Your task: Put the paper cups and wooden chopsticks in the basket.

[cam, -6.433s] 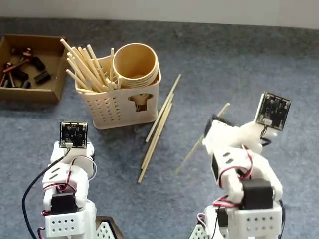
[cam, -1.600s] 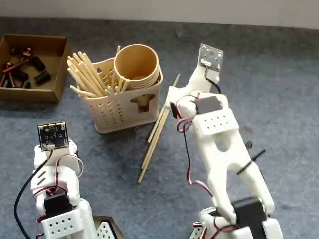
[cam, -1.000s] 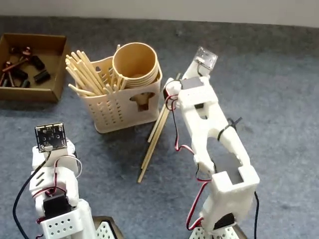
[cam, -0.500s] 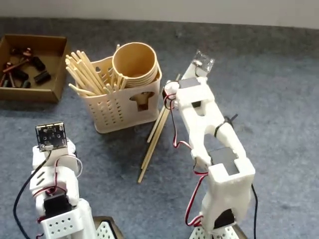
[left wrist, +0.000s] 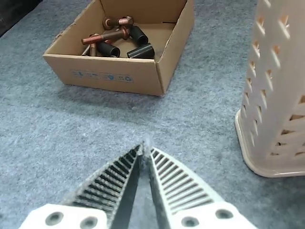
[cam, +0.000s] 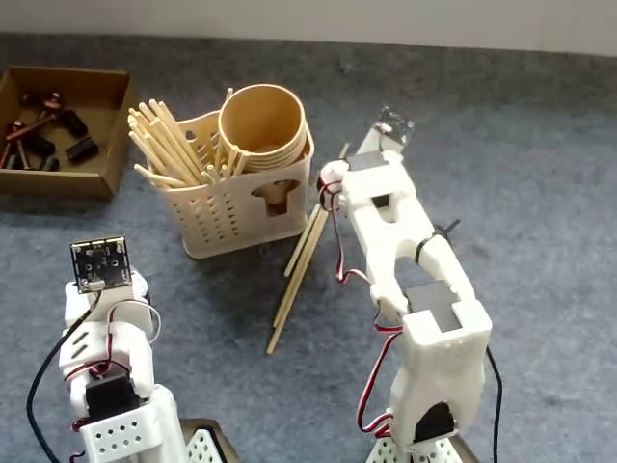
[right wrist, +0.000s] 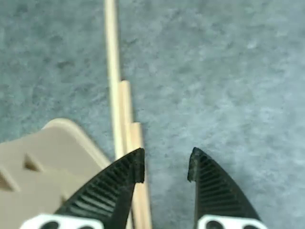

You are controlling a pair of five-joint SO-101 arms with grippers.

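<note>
Right wrist view: the right gripper (right wrist: 165,166) hangs spread above the carpet (right wrist: 228,71). The loose chopsticks (right wrist: 123,114) pass under one fingertip rather than through the gap, and the basket (right wrist: 43,157) corner lies just beyond them. The cups (cam: 262,121) stand in the basket. Step in hand: gathering the last chopsticks. The next move probably calls for a slight shift toward the basket, then descent and pinch. The left gripper (left wrist: 145,155) rests pressed together, well apart.

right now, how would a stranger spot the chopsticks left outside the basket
Find the cream slotted basket holding stacked paper cups. On the carpet beside it, toward the right arm, loose chopsticks lie in a slanted bundle. Unlike the propped chopsticks in the basket, these lie flat.
</note>
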